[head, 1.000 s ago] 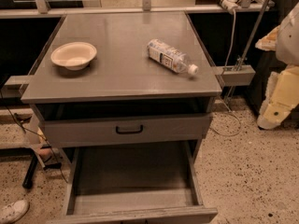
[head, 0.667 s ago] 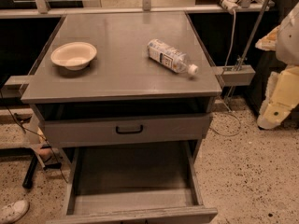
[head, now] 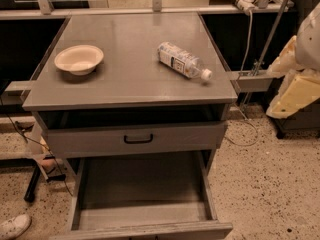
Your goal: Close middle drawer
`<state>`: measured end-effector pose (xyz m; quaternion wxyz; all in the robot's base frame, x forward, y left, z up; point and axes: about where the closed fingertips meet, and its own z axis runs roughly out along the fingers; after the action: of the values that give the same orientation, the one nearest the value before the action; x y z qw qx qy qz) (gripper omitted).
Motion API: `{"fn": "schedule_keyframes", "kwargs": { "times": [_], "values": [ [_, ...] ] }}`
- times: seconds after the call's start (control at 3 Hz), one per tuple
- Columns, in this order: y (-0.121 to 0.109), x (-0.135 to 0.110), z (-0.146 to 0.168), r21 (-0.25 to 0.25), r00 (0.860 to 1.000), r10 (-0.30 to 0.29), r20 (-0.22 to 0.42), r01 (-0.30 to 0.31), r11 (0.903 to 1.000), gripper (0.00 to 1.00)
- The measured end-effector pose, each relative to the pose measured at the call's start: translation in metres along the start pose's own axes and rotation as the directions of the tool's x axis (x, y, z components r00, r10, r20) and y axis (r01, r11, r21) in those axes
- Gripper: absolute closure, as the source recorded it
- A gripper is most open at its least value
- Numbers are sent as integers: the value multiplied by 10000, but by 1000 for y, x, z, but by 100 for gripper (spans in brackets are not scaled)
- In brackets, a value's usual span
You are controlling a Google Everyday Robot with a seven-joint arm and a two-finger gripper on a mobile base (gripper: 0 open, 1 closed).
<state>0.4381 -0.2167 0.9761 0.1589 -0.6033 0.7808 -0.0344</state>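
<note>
The middle drawer is sitting pulled well out toward the near edge, below the slightly open upper drawer; the gripper is hanging at the right edge, well apart from both; whether it is open or closed I cannot tell; 1 bowl and 1 bottle are lying on the tabletop.

No readable txt, nos. or signs; water bottle on cabinet top, right side, has a label w/ print that can't be made out. Gripper at right edge, unmarked
</note>
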Motion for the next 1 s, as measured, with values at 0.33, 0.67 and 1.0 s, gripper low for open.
{"fn": "schedule_keyframes", "kwargs": {
  "times": [0.33, 0.67, 1.0],
  "values": [
    [0, 0, 0, 0, 10000, 0, 0, 0, 10000, 66],
    [0, 0, 0, 2, 10000, -3, 0, 3, 10000, 90],
    [5, 0, 0, 60, 9999, -106, -15, 107, 9999, 100]
  ]
}}
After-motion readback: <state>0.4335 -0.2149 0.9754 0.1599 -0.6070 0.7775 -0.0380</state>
